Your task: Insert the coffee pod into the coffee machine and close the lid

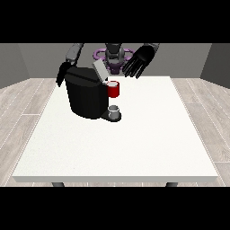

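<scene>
Pod in the machine, just below-left of spread fingers.

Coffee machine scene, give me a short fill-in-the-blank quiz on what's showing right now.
1. The coffee machine is coloured ____.
2. Its lid stands ____.
3. The pod holder on its front is coloured ____.
4. The hand at the view's right has its fingers ____.

Missing words: black; open; red; spread

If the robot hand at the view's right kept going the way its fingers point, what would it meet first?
Probably the open lid or red pod holder of the coffee machine; the robot hand points down toward them, though depth is unclear.
</scene>
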`<state>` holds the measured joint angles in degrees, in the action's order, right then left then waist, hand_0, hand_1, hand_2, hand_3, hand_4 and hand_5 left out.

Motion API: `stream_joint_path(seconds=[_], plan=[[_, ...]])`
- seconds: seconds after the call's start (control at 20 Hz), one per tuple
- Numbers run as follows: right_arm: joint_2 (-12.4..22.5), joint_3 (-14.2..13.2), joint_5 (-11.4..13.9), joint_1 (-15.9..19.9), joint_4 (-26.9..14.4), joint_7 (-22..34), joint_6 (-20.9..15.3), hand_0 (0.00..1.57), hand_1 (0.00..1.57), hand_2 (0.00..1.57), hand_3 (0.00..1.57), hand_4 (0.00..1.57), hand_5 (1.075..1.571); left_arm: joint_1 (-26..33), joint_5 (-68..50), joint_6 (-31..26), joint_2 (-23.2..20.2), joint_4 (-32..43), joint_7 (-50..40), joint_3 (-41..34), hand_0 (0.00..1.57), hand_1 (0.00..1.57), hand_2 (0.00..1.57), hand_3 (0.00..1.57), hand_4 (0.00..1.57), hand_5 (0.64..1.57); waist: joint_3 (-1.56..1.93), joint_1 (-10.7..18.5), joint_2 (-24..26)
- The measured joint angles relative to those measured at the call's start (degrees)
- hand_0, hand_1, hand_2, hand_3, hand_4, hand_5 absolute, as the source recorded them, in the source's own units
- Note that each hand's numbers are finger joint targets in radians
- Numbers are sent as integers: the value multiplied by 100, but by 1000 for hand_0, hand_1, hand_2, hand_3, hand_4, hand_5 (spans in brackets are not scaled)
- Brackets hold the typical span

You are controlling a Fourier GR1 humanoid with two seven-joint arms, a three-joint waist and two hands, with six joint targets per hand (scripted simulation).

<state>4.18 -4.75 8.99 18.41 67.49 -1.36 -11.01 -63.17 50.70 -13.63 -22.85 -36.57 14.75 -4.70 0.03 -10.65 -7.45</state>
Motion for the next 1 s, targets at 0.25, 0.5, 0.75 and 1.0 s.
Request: stream_joint_path(seconds=[0.25,0.5,0.75,1.0], plan=[[26,-69,-36,-522,-68,-132,0,0,0,0,0,0,1571,686,-1039,25,764,-25,241,-755,0,0,0,0,467,1571,-10,409,700],[22,-180,-201,-865,-29,-253,74,0,0,0,0,0,1571,1546,-2104,-63,1524,107,424,-1558,0,0,0,0,394,1571,-11,928,1423],[7,-103,-421,-761,262,-78,395,0,0,0,0,0,1571,2350,-2490,-198,1912,173,557,-1755,0,0,0,0,323,1571,-7,1323,2026],[171,84,-471,-542,602,231,779,0,0,0,0,107,1571,2878,-2663,-261,2107,90,426,-1730,0,0,0,0,414,1571,-5,1529,2402]])
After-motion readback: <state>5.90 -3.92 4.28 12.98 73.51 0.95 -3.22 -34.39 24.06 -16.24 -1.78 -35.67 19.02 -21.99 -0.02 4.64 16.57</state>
